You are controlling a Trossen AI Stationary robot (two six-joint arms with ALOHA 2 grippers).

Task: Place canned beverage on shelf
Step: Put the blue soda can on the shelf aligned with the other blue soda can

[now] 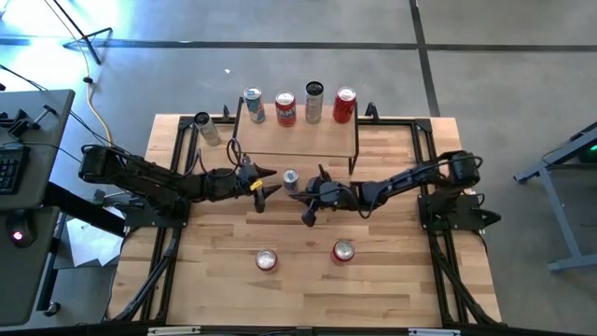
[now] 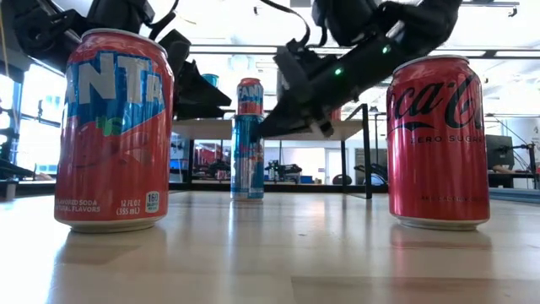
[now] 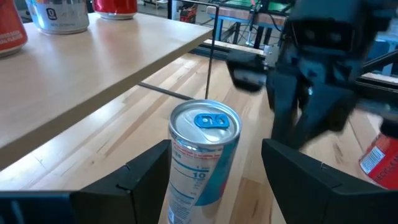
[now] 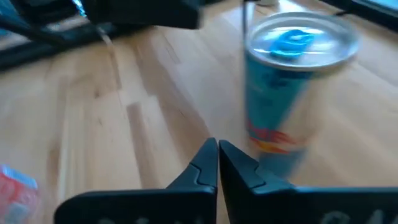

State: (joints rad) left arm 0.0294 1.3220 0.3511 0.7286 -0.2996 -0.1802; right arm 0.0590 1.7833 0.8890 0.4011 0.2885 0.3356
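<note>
Aluminium, thin-walled and smooth: the slim blue-and-silver can [image 1: 290, 180] stands upright on the table [image 1: 392, 289] just in front of the shelf [image 1: 298, 142], near the table's middle. It looks light but dentable and likely slick, so a grip across the mid-body seems safest, not at the rim. The left pincer [image 3: 214, 168] stands open, just short of the can, holding nothing. The right pincer [image 4: 217, 163] is closed and empty, just beside the can.
</note>
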